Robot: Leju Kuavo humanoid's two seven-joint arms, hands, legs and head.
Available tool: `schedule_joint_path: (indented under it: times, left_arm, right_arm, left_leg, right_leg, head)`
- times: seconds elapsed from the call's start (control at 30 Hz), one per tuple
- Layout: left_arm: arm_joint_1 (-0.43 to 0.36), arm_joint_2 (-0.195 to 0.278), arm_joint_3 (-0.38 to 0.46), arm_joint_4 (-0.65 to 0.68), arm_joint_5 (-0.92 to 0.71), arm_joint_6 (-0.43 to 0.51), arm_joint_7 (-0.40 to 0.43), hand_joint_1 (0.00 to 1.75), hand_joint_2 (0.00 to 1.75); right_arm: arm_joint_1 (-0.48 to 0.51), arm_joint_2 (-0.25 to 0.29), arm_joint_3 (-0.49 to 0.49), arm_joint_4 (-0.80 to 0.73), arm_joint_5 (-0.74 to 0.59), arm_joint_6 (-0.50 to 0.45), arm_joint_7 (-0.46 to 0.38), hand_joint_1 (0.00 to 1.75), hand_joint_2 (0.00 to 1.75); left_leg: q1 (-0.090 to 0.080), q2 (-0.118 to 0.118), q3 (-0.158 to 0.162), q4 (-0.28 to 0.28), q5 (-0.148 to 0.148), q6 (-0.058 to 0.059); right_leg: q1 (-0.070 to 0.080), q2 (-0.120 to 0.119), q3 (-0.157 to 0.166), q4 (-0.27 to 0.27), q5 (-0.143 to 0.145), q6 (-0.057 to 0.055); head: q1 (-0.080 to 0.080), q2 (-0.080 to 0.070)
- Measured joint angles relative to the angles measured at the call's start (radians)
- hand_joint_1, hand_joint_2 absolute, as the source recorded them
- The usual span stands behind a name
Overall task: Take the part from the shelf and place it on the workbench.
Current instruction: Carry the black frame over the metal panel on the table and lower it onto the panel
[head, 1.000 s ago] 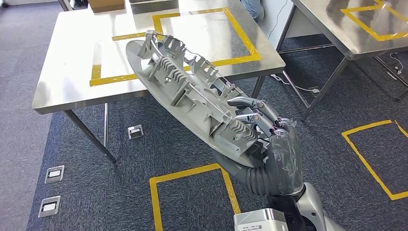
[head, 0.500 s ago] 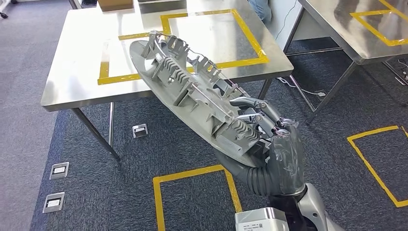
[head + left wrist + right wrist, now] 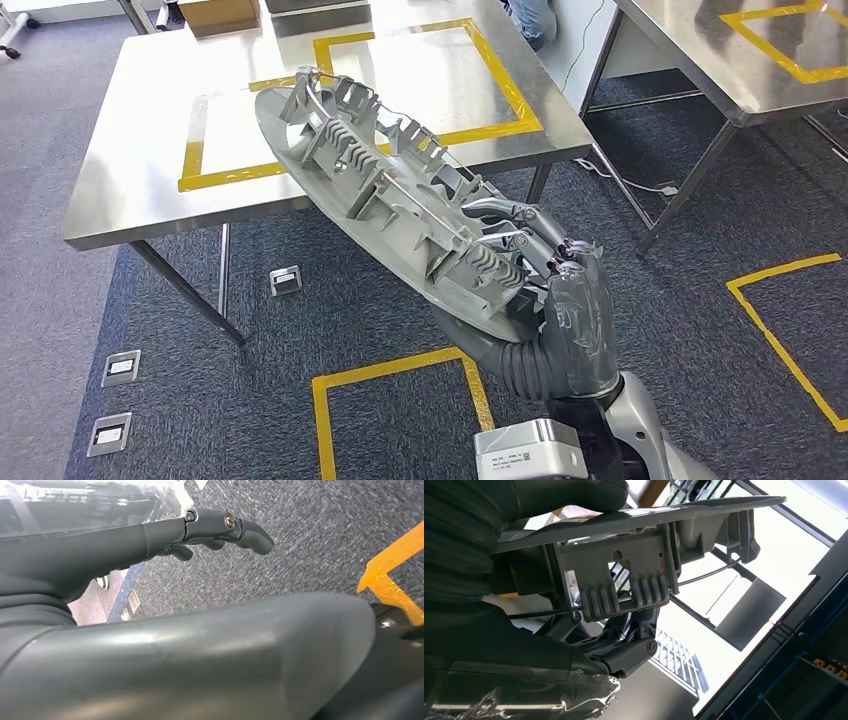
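The part (image 3: pixel 380 190) is a long grey oval plate with ribs, brackets and a thin wire on its upper face. My right hand (image 3: pixel 560 300) grips its near end, and it slants up and away to the left. Its far end reaches over the front of the steel workbench (image 3: pixel 130 190), above the yellow tape outline (image 3: pixel 505 85). In the right wrist view the part (image 3: pixel 634 580) is seen edge-on with the fingers (image 3: pixel 624 655) curled under a toothed bracket. My left hand (image 3: pixel 200 527) hangs over the carpet with its fingers stretched out, holding nothing.
A second steel table (image 3: pixel 720 70) stands at the right, with a gap of carpet between the two. Yellow tape squares (image 3: pixel 400 365) mark the floor, with floor sockets (image 3: pixel 120 367) at the left. A cardboard box (image 3: pixel 215 12) sits at the workbench's far edge, and a person (image 3: pixel 530 15) stands beyond it.
The whole picture has shifted slightly as the camera moved. The part stays in my right hand at the same slant, its far end still over the workbench's front.
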Motion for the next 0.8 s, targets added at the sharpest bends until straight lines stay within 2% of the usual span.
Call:
schedule_joint_path:
  times: [0.07,0.1,0.13,0.2,0.3,0.37,0.43,0.47,0.5,0.53,0.57,0.6,0.63,0.67,0.73,0.8]
  left_arm:
    - [0.001,0.001,0.000,0.000,0.000,0.000,0.000,0.00,1.75]
    - [0.000,0.002,0.000,0.000,0.000,0.000,0.000,0.00,1.75]
    - [0.000,0.003,0.000,0.000,0.000,0.001,0.000,0.00,1.75]
    - [0.000,0.004,0.000,0.000,0.001,0.001,0.000,0.00,1.75]
    - [0.002,0.004,0.000,0.000,0.003,0.001,0.001,0.00,1.75]
    - [0.001,0.004,0.000,0.000,0.003,0.003,0.001,0.00,1.75]
    - [0.000,0.004,0.000,0.000,0.003,0.003,0.001,0.00,1.75]
    - [0.001,0.004,0.000,0.000,0.003,0.003,0.001,0.00,1.75]
    - [0.002,0.004,0.000,0.000,0.003,0.002,0.001,0.00,1.75]
    - [0.002,0.003,0.000,0.000,0.003,0.003,0.001,0.00,1.75]
    - [0.002,0.003,0.000,0.000,0.003,0.003,0.001,0.00,1.75]
    - [0.001,0.003,0.000,0.000,0.003,0.003,0.001,0.00,1.75]
    - [0.001,0.003,0.000,0.000,0.003,0.003,0.001,0.00,1.75]
    - [0.000,0.002,0.000,0.000,0.003,0.003,0.001,0.00,1.75]
    - [0.000,0.002,0.000,0.000,0.003,0.003,0.001,0.00,1.75]
    - [0.000,0.002,0.000,0.000,0.003,0.003,0.001,0.00,1.75]
  right_arm:
    - [0.000,0.000,0.000,0.000,0.000,0.000,0.000,1.75,1.75]
    - [0.000,0.000,0.000,0.000,0.000,0.000,0.000,1.75,1.75]
    - [-0.001,0.000,0.000,0.000,0.000,-0.001,0.000,1.75,1.75]
    - [-0.001,0.001,-0.001,0.000,0.000,-0.002,-0.001,1.75,1.75]
    - [-0.002,0.001,-0.001,0.000,0.000,-0.003,-0.001,1.75,1.75]
    - [-0.002,0.000,-0.001,0.000,0.000,-0.003,-0.002,1.75,1.75]
    - [-0.002,0.000,-0.001,0.000,0.000,-0.004,-0.002,1.75,1.75]
    - [-0.001,0.000,-0.001,0.000,0.000,-0.004,-0.002,1.75,1.75]
    - [0.000,0.000,-0.001,0.001,0.000,-0.004,-0.002,1.75,1.75]
    - [0.000,0.000,-0.001,0.001,0.000,-0.004,-0.002,1.75,1.75]
    - [0.001,0.000,-0.001,0.001,0.000,-0.004,-0.002,1.75,1.75]
    - [0.001,0.000,-0.001,0.001,0.000,-0.004,-0.002,1.75,1.75]
    - [0.000,0.000,-0.001,0.001,0.000,-0.004,-0.003,1.75,1.75]
    - [0.000,0.000,-0.001,0.001,0.000,-0.004,-0.003,1.75,1.75]
    - [0.000,0.000,-0.001,0.000,0.000,-0.004,-0.003,1.75,1.75]
    - [0.001,0.000,-0.002,0.000,0.000,-0.004,-0.002,1.75,1.75]
  left_leg:
    - [-0.002,0.001,0.040,-0.108,0.080,0.011]
    - [-0.006,0.002,0.064,-0.165,0.110,0.018]
    - [-0.009,0.003,0.084,-0.210,0.125,0.024]
    - [-0.015,0.004,0.098,-0.242,0.115,0.033]
    - [-0.009,0.002,0.106,-0.263,0.108,0.041]
    - [-0.005,0.001,0.112,-0.270,0.108,0.048]
    - [-0.005,0.001,0.115,-0.270,0.103,0.053]
    - [-0.005,0.001,0.119,-0.270,0.101,0.054]
    - [-0.005,0.000,0.123,-0.270,0.097,0.054]
    - [-0.005,-0.001,0.130,-0.269,0.092,0.052]
    - [-0.005,-0.002,0.137,-0.269,0.087,0.049]
    - [-0.007,-0.003,0.143,-0.269,0.082,0.046]
    - [-0.008,-0.004,0.146,-0.267,0.077,0.041]
    - [-0.009,-0.005,0.146,-0.266,0.074,0.035]
    - [-0.010,-0.005,0.147,-0.267,0.071,0.024]
    - [-0.009,-0.003,0.146,-0.260,0.058,0.013]
  right_leg:
    - [0.002,0.000,0.016,0.000,-0.011,0.003]
    - [0.004,0.000,0.021,0.001,-0.016,0.006]
    - [0.005,0.000,0.023,0.002,-0.019,0.011]
    - [0.006,-0.001,0.017,0.002,-0.020,0.021]
    - [0.005,-0.002,0.006,0.017,-0.032,0.038]
    - [0.003,0.000,-0.036,0.099,-0.074,0.046]
    - [0.001,0.001,-0.110,0.227,-0.117,0.051]
    - [0.001,0.001,-0.138,0.267,-0.119,0.053]
    - [0.001,0.001,-0.148,0.270,-0.100,0.053]
    - [0.001,0.001,-0.138,0.234,-0.063,0.052]
    - [0.001,0.001,-0.114,0.168,-0.017,0.049]
    - [0.002,0.001,-0.087,0.105,0.016,0.045]
    - [0.003,0.002,-0.064,0.052,0.034,0.040]
    - [0.006,0.003,-0.051,0.021,0.038,0.035]
    - [0.008,0.005,-0.045,0.009,0.027,0.023]
    - [0.004,0.004,-0.037,0.003,0.025,0.011]
  head:
    - [-0.003,0.000]
    - [-0.004,0.000]
    - [-0.005,0.000]
    - [-0.008,0.000]
    - [-0.005,0.000]
    - [0.004,0.000]
    - [0.014,0.000]
    - [0.017,0.000]
    - [0.019,0.000]
    - [0.022,0.000]
    - [0.026,0.000]
    - [0.029,0.000]
    - [0.031,0.000]
    - [0.032,0.000]
    - [0.031,0.000]
    - [0.028,0.000]
